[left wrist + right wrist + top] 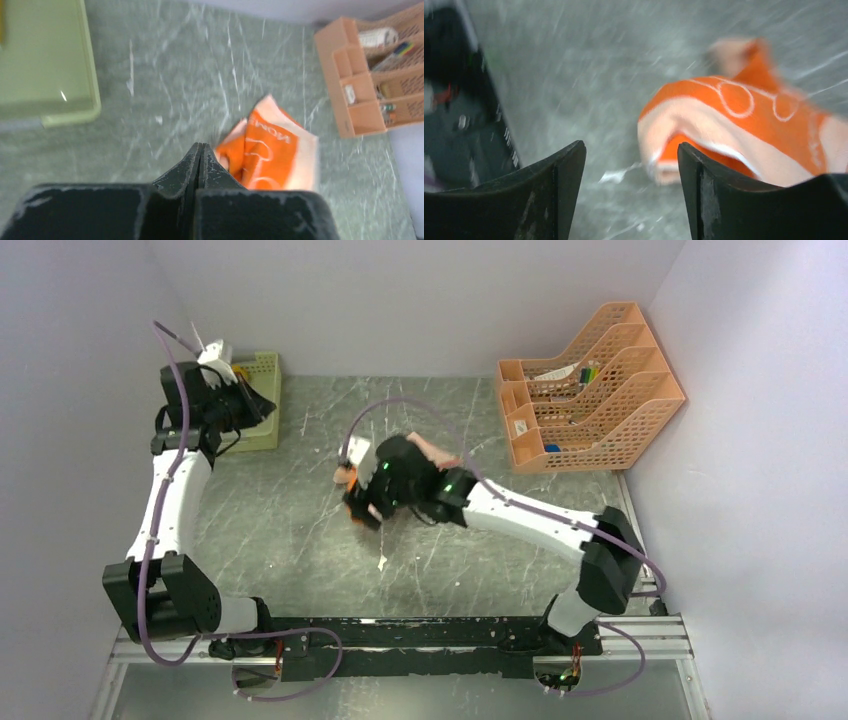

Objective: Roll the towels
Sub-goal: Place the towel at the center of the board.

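A: Where is the orange towel (pixel 272 150)?

B: On the grey marbled table (pixel 300 530), about at its middle. From overhead it is mostly hidden under the right wrist. Only a peach edge and an orange corner show.

A: Is it lying flat?

B: No, it is bunched and folded over on itself. The left wrist camera shows white lettering and a pale peach band. The right wrist camera shows white looped line print and a rounded, folded end.

A: And the right gripper (pixel 630 150)?

B: Its fingers are spread apart, well above the table. The towel's folded end lies at about three o'clock of the gap, beside the right-hand finger and partly behind it. Nothing is pinched. I can't tell whether that finger touches the cloth, because the view is blurred.

A: The left gripper (pixel 200 150)?

B: Its fingers are pressed together tip to tip, with nothing between them. Taking the far wall as twelve in the overhead view, it is up at ten o'clock beside the green basket (pixel 262 390), well apart from the towel.

A: Anything else on the table?

B: The peach file rack (pixel 590 390) stands at two o'clock by the right wall. There are small items in its slots, too small to name.
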You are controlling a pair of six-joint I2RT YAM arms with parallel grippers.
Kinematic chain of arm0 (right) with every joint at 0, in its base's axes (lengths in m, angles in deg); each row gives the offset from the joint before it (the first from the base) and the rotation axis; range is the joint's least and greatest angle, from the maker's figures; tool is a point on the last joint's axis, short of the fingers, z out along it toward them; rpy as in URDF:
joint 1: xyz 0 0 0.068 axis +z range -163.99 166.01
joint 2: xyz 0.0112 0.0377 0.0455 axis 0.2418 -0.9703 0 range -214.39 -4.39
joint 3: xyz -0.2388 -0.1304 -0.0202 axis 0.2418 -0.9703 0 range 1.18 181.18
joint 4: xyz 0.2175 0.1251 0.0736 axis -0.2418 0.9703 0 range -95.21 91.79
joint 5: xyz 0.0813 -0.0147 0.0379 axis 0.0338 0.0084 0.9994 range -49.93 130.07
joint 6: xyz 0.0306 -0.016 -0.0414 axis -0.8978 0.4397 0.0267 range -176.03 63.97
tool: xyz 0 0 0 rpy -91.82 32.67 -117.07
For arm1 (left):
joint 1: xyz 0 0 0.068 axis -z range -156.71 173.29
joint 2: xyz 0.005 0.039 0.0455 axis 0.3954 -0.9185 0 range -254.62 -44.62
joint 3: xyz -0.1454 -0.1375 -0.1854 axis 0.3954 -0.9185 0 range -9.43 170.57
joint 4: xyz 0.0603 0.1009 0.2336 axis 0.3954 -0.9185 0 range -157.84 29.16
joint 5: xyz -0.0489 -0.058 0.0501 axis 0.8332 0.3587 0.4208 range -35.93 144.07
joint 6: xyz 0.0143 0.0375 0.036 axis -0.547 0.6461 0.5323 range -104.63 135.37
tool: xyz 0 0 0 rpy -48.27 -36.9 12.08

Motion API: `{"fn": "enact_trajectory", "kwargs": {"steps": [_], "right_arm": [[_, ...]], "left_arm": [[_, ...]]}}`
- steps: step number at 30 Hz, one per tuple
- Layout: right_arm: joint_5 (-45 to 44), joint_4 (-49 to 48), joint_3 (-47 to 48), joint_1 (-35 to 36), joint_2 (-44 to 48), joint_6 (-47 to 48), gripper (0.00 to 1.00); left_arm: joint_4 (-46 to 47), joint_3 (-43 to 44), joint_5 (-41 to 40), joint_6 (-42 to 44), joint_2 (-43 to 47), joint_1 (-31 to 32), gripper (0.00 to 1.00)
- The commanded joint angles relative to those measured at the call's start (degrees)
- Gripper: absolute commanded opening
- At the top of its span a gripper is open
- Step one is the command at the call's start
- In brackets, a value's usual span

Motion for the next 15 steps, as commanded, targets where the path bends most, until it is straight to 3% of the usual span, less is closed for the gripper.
{"fn": "enact_trajectory", "kwargs": {"steps": [1, 4, 6, 9, 15], "right_arm": [[1.87, 5.44, -9.14, 2.36, -0.32, -4.84, 0.72], [0.14, -7.17, -19.49, -3.24, 11.39, -11.47, 0.98], [1.17, -13.83, -24.04, -10.43, 15.60, -15.09, 1.00], [1.75, -14.74, -23.72, -19.66, 13.43, -16.60, 1.00], [10.81, -18.21, -21.15, -33.36, 1.92, -21.23, 0.97]], "left_arm": [[1.32, -7.70, 4.31, -1.12, 1.12, 2.14, 0.10], [1.69, -10.97, 3.76, -0.16, 0.06, 8.66, 0.22], [2.26, -11.67, 2.80, -0.02, -1.56, 13.98, 0.29], [3.25, -11.83, 1.00, -0.63, -4.21, 19.74, 0.32], [4.72, -12.08, -0.05, -0.83, -6.69, 21.26, 0.34]]}}
